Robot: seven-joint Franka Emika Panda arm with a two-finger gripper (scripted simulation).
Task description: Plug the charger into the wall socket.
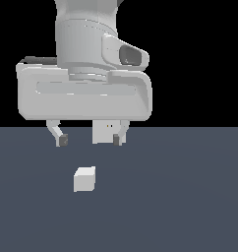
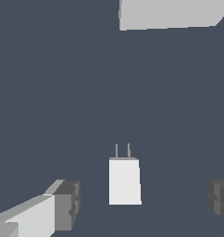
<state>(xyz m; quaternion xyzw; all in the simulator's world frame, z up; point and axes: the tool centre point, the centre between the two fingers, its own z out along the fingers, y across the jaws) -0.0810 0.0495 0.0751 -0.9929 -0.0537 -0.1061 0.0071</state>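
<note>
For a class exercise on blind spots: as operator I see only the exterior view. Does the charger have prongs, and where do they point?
Observer: Yes. The wrist view shows two thin prongs on the charger, pointing toward the socket.
Operator: Is the hand lined up over it?
Observer: In the wrist view the charger sits between the fingers of the open hand, touching neither.

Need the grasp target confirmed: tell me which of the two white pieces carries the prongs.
The charger, the small white block on the floor between the open jaws; two thin prongs stick out of it toward the wall socket, the larger flat panel.
</note>
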